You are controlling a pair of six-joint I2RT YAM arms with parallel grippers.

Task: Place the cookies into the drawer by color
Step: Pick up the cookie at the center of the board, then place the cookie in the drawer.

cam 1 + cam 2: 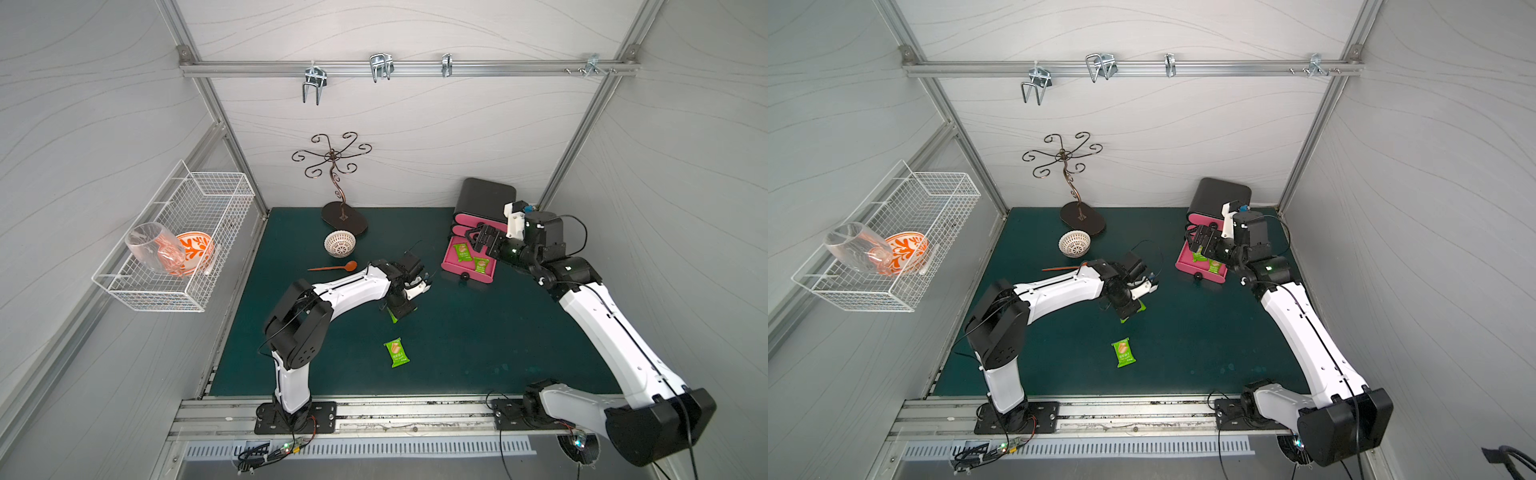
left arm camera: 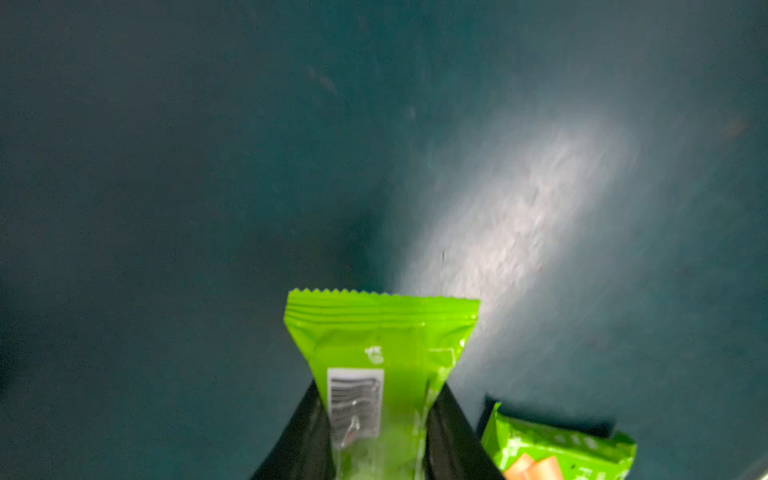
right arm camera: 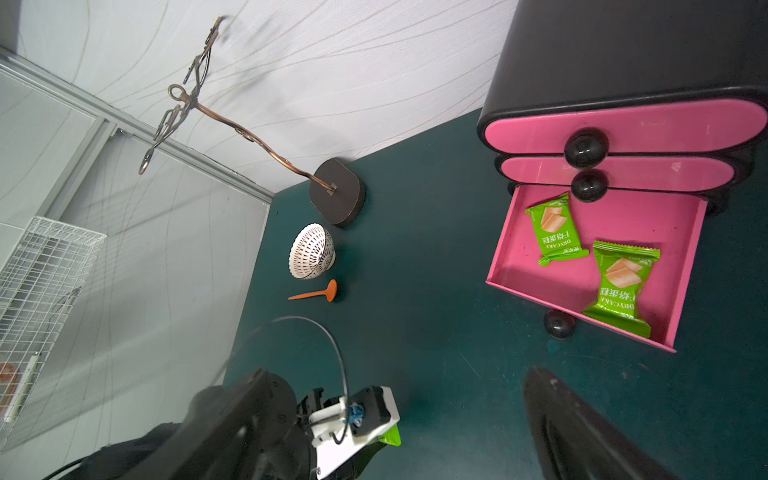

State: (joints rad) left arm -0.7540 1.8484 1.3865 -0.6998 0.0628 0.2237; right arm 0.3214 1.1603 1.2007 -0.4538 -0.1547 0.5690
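A green cookie packet (image 2: 376,353) is pinched across its width by the narrowed jaws of the left gripper (image 2: 379,388), with the barcode side facing the wrist camera and the crimped end sticking out past the fingertips. Gripping the body rather than the thin seal probably keeps it from slipping. In both top views it sits near the middle of the green mat (image 1: 478,345); whether it is clear of the mat I cannot tell. A second green packet (image 1: 397,353) lies flat at 6 o'clock from it, apart. At 2 o'clock the bottom pink drawer (image 3: 523,266) stands pulled out of the black cabinet (image 3: 623,50) with two more green packets (image 3: 557,228) inside, so the held one likely belongs there. The right gripper (image 1: 476,240), jaws wide and empty, hovers over the drawer's cabinet end. An orange spoon (image 1: 334,267) and a white bowl (image 1: 340,243) lie at 10 o'clock, off the route
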